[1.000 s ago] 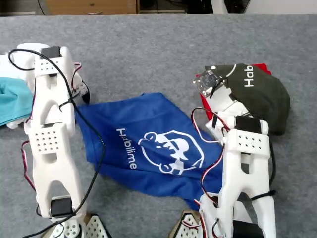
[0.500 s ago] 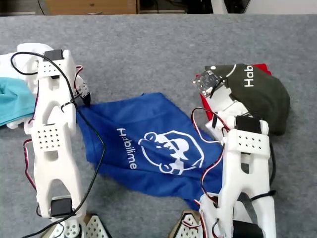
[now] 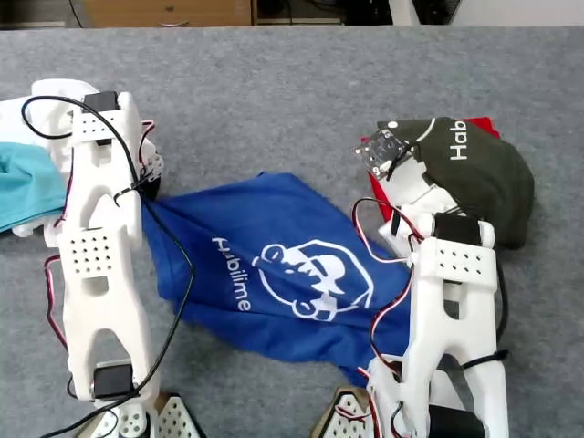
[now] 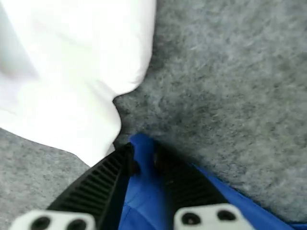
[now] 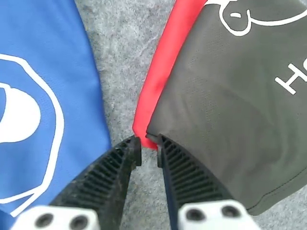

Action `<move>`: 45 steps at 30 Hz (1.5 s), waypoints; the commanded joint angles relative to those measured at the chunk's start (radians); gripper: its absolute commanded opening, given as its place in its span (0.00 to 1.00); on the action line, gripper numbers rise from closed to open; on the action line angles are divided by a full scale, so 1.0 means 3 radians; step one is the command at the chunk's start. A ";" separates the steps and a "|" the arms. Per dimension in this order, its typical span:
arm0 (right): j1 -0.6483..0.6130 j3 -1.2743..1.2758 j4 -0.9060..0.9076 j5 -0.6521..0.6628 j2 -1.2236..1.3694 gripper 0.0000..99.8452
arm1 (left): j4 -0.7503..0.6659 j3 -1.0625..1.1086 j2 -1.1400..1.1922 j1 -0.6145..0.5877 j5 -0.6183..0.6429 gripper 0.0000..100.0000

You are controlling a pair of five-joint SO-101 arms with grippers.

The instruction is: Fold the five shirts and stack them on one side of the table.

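So the blue shirt [image 3: 274,274] is lying rumpled and unfolded in the middle of the grey table [image 3: 274,91]. One corner is stretched out toward 9 o'clock, where the left gripper [image 4: 144,152] has it. From the left wrist view the fingers [image 4: 112,167] are squeezed nearly together with that blue corner pinched between the tips. The gripper is low over the felt, right beside the edge of a white shirt [image 4: 62,72]. A teal shirt [image 3: 23,187] sits on top of that white one, way out at the 9 o'clock edge of the table. Over at about 2 o'clock there's a dark olive shirt [image 5: 230,105] folded on top of a red shirt [image 5: 158,81], with just a strip of the red poking out along one side. The right gripper [image 5: 148,143] is parked at the corner of that pile. Its fingers are down to a thin slit and the red corner sits right between the tips. The blue shirt's edge is just beside it, with a bit of bare felt between.
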 commanded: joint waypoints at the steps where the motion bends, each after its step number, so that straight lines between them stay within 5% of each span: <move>1: -0.0054 -0.0064 -0.0051 -0.0031 -0.0059 0.07 | 0.0036 -0.0133 -0.0064 0.0020 0.0010 0.02; 10: -0.0059 -0.0831 0.0399 -0.0327 -0.0049 0.14 | 0.0051 -0.0118 -0.0775 -0.0015 -0.0793 0.02; 14: -0.0130 -0.1286 0.0486 -0.0552 0.0146 0.23 | 0.0051 0.0537 -0.1598 0.0020 -0.1437 0.02; 18: -0.0330 -0.1880 0.0716 -0.0747 0.0586 0.22 | 0.0051 0.1483 -0.2391 -0.0066 -0.1897 0.02; 27: -0.0923 -0.3491 0.1499 -0.1345 0.2059 0.21 | 0.0051 0.2644 -0.3721 -0.1100 -0.2777 0.02; 33: -0.1501 -0.4498 0.2102 -0.1238 0.2877 0.21 | 0.0051 0.3043 -0.4156 -0.1795 -0.3319 0.02; 45: -0.2683 -0.5762 0.2158 -0.1253 0.4718 0.21 | 0.0051 0.3396 -0.4488 -0.3018 -0.4163 0.02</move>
